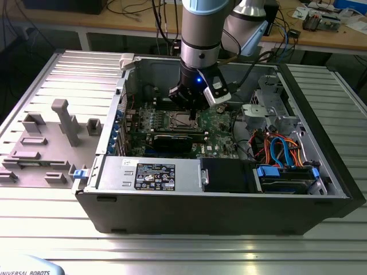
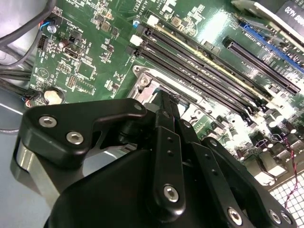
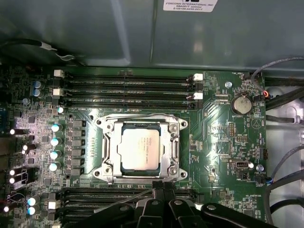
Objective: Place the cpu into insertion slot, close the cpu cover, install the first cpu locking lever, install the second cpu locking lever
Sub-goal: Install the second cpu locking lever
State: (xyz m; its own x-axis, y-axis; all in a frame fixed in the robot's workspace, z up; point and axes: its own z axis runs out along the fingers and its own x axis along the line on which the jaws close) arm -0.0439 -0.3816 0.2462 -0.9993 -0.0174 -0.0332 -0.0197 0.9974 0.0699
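An open computer case is seen lying on a ribbed metal tabletop, with a cluttered bench behind. Inside, the green motherboard is crowded with memory slots and capacitors, so room is judged tight. The insertion slot holds the cpu, which is seated flat, framed by the cpu cover that appears lowered, though this is not certain. The chip is judged light, stiff and fragile, best held by its edges. The gripper hangs just beside the socket edge, jaws drawn together on nothing.
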